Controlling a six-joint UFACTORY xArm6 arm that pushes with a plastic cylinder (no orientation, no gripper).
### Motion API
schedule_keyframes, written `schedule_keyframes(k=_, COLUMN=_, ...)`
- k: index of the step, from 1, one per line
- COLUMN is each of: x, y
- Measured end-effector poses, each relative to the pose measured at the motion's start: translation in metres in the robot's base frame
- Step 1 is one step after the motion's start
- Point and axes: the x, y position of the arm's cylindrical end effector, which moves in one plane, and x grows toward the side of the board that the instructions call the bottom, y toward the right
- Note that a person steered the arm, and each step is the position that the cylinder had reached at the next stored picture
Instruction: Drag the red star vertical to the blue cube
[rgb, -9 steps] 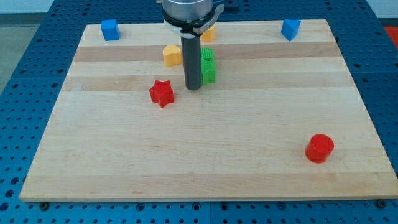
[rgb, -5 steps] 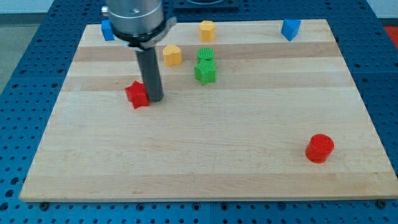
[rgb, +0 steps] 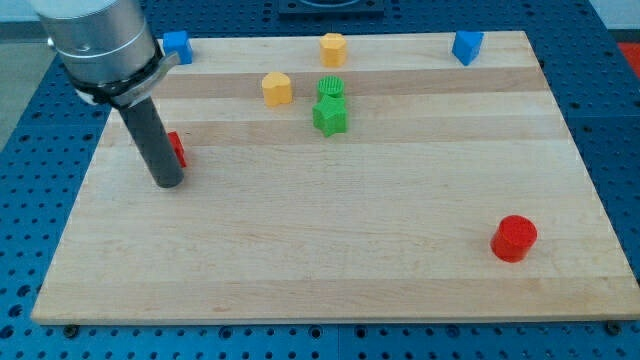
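The red star (rgb: 177, 149) lies at the view's left on the wooden board (rgb: 330, 250), mostly hidden behind my rod. My tip (rgb: 167, 183) rests on the board just below and slightly left of the star, touching or nearly touching it. The blue cube (rgb: 177, 46) sits at the board's top left corner, almost straight above the star.
A second blue block (rgb: 466, 46) sits at the top right. A yellow block (rgb: 277, 88) and an orange block (rgb: 332, 47) lie at the top middle. A green cylinder (rgb: 332, 87) sits just above a green star (rgb: 330, 116). A red cylinder (rgb: 514, 238) lies at the lower right.
My tip has swept left across the board, pushing the red star left from the middle to a spot below the blue cube. The other blocks have not moved.
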Motion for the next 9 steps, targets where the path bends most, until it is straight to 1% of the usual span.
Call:
schedule_keyframes(k=4, x=-0.011, y=-0.007)
schedule_keyframes(k=7, x=-0.021, y=-0.036)
schedule_keyframes(k=9, x=-0.029, y=-0.038)
